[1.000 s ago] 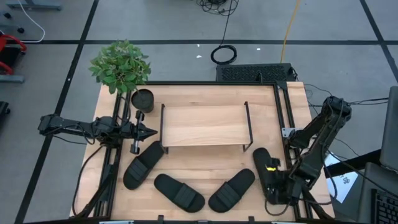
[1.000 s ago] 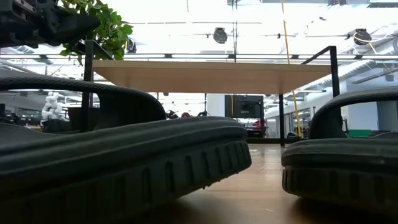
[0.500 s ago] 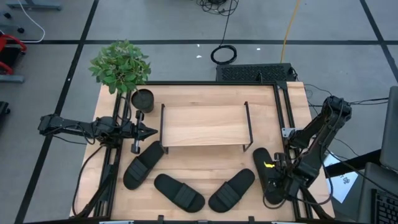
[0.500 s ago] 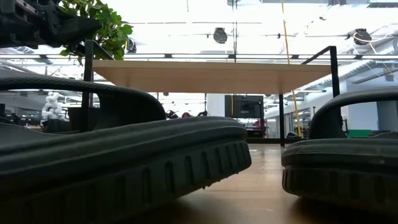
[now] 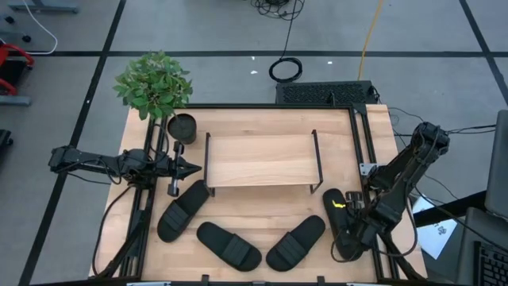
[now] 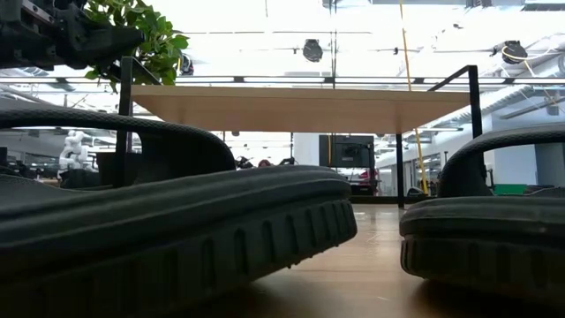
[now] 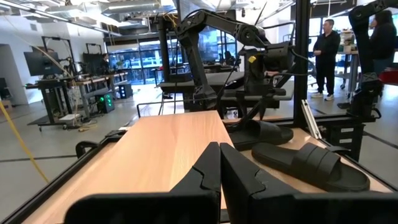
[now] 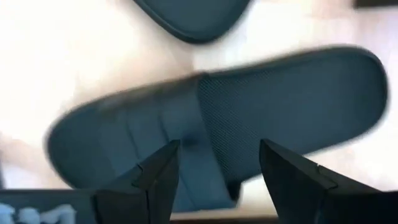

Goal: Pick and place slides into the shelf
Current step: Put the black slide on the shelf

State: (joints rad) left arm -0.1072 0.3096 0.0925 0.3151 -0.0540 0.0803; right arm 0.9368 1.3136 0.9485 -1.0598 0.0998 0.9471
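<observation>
right gripper (image 8: 217, 171) hung with fingers spread directly over the rightmost of the slides (image 5: 340, 222), nothing grasped. judged light, rubbery, flexible; best taken across the ribbed strap or along the sole's edges. other three slides (image 5: 228, 245) lay along the near table edge, in front of the shelf (image 5: 260, 161), none stowed. left gripper (image 5: 190, 168) waited clenched and empty beside the shelf's left frame. no readable brand or writing found.
</observation>
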